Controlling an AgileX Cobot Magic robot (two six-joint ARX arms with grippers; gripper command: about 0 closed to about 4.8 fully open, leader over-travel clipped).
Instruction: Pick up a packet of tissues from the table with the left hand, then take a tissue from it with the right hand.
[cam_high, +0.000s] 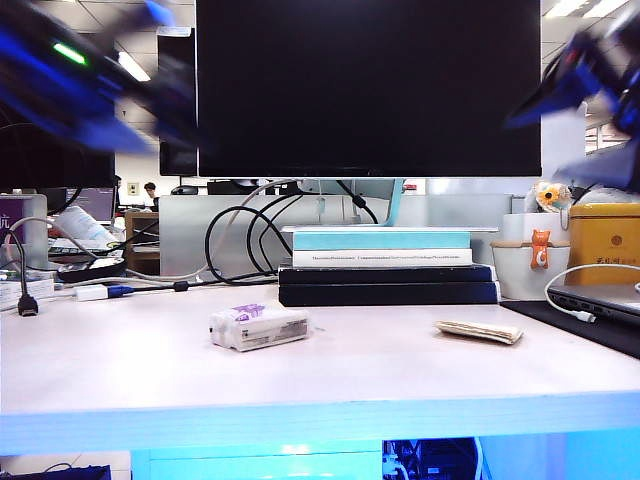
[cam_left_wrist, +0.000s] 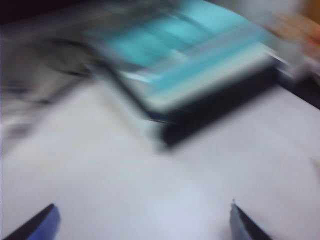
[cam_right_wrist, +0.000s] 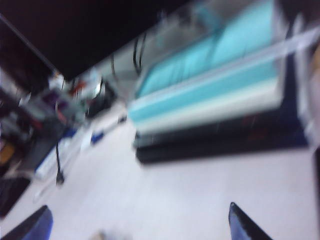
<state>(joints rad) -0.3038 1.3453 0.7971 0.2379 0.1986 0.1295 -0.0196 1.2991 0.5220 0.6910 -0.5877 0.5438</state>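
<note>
Left claw (cam_left_wrist: 142, 222): you are seeing it spread wide in its wrist view, the two finger tips sitting far apart with bare surface between them, and it is gripping nothing. In the exterior view the left arm (cam_high: 75, 80) is hanging blurred in the upper left corner, high above the surface, its green light showing.

Right claw (cam_right_wrist: 137, 222): it is also standing wide apart and carrying nothing, with bare surface lying between its tips. In the exterior view the right arm (cam_high: 590, 85) is showing as a blur in the upper right corner, well clear of the surface.

Packet of tissues (cam_high: 259, 326): it is lying on the surface (cam_high: 380, 380), left of the middle, purple patch facing up, with nothing touching it.

Tissue (cam_high: 480, 331): it is lying flat and folded on the surface, right of the middle, well apart from the packet and near the laptop (cam_high: 600, 300).

Stack of books (cam_high: 385, 265): it is sitting behind both things, under the dark monitor (cam_high: 370, 85); both wrist views are showing it blurred, teal cover on top.

Cables (cam_high: 240, 240): they are looping behind the surface on the left.
</note>
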